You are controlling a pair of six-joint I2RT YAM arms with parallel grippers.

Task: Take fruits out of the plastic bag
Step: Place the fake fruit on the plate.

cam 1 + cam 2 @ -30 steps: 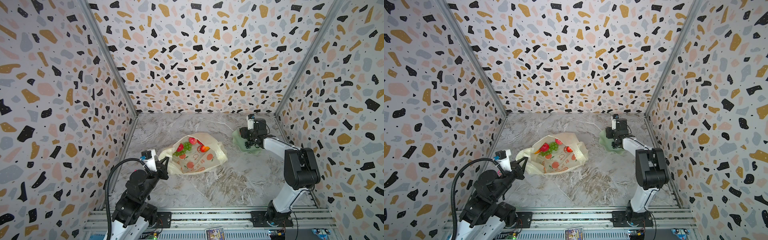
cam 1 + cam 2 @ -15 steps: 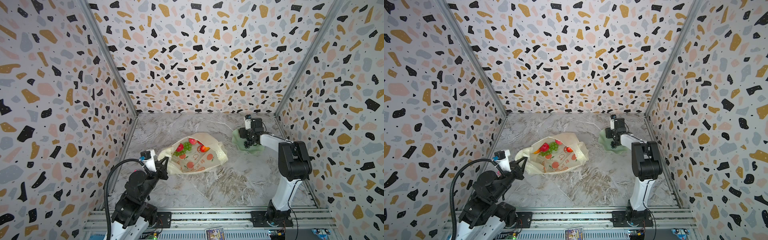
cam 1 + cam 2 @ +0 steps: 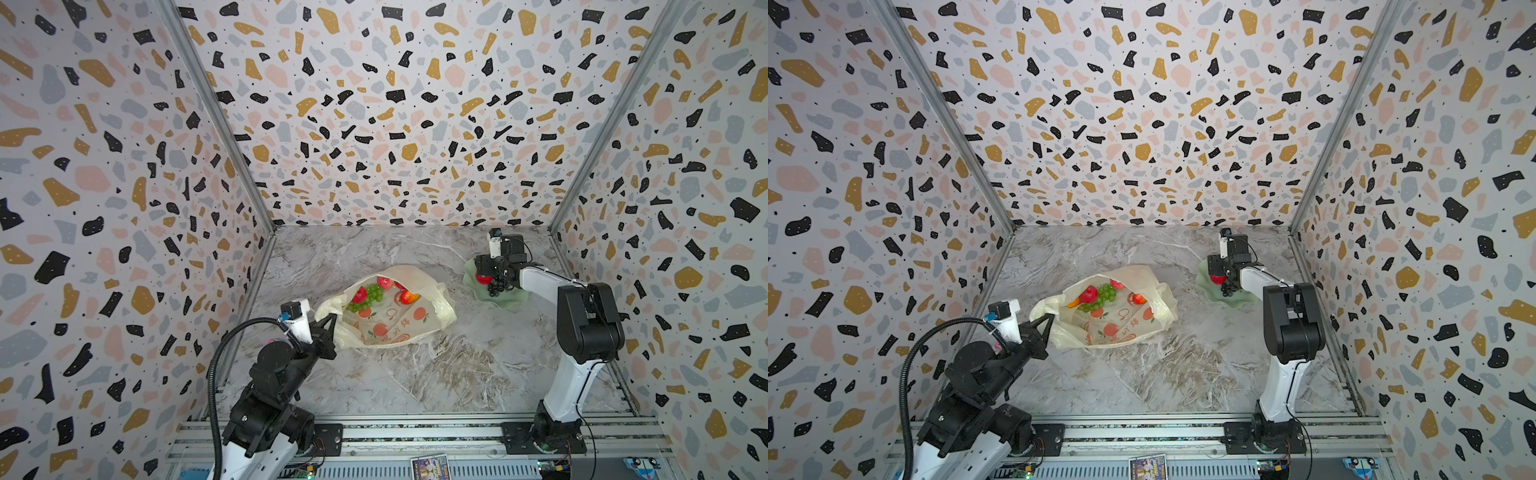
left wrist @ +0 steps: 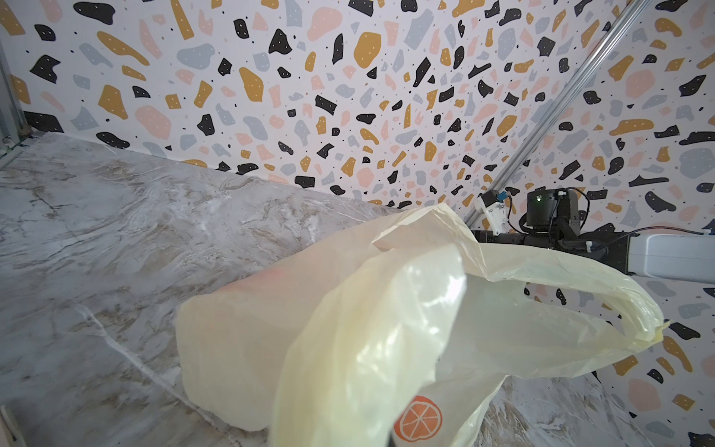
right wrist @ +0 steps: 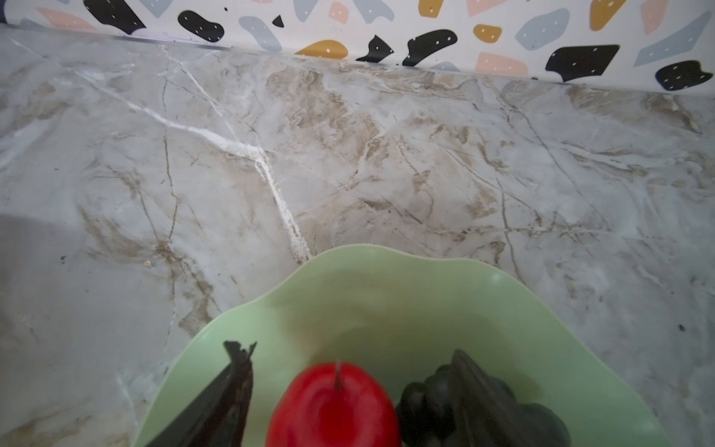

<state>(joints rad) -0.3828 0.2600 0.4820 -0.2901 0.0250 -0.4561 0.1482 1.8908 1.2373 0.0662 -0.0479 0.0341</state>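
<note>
The plastic bag (image 3: 390, 328) (image 3: 1121, 328) lies mid-table with its mouth open. Inside it show red apples (image 3: 360, 296) (image 3: 1089, 295), green grapes (image 3: 374, 293) (image 3: 1105, 292) and a red-yellow fruit (image 3: 410, 297). My left gripper (image 3: 328, 327) (image 3: 1044, 326) is shut on the bag's near-left edge. In the left wrist view the bag (image 4: 387, 309) fills the foreground and hides the fingers. My right gripper (image 3: 485, 273) (image 3: 1219, 274) (image 5: 348, 352) stands open over the green dish (image 5: 387, 302). A red apple (image 5: 334, 406) sits between its fingers, clear of both. Dark grapes (image 5: 421, 402) lie beside one finger.
The pale green wavy-edged dish (image 3: 509, 300) (image 3: 1241, 302) stands at the back right, near the right wall. Patterned walls close in the marble table on three sides. My right arm's elbow (image 3: 588, 320) rises over the right side of the table.
My right gripper's jaws have spread wider around the red apple in the dish, and the right arm's elbow has shifted. The left gripper and bag have stayed put.
</note>
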